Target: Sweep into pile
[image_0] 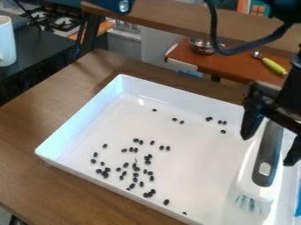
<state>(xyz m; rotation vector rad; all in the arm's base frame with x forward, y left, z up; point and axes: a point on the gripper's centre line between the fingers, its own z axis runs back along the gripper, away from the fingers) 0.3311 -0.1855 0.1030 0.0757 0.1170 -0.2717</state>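
- Beans (166, 201), small and black, lie in the white tray (88, 175); at the near wall there are 2 singles, set apart from each other.
- Behind and to the left of those 2, the main scatter spreads loosely over the tray's near-left part. A few beans touch in small clumps, most lie apart, and they do not form 1 tight pile.
- At the tray's right side is 1 brush (260, 178), white with a dark grey grip, its pale bristles (250, 204) toward the near side, to the right of the scatter. Something blue (298, 204), cut off by the right edge, is just beside it.
- Over the grip hangs the black gripper (268, 149), spread wide, with 1 finger to each side of the brush; whether either touches it, I cannot tell.
- Farther back in the tray lie a few strays: 1 alone toward the left, 2 near each other, and a looser group nearer the gripper.
- Brown wooden table (64, 197) surrounds the tray on its near, left and far sides.
- Beyond the table, a white mug (7, 41) stands on a dark counter (35, 48) at left; at right, an orange-brown surface (235, 66) holds a metal bowl (203, 46) and a utensil with a yellow-green handle (274, 66).
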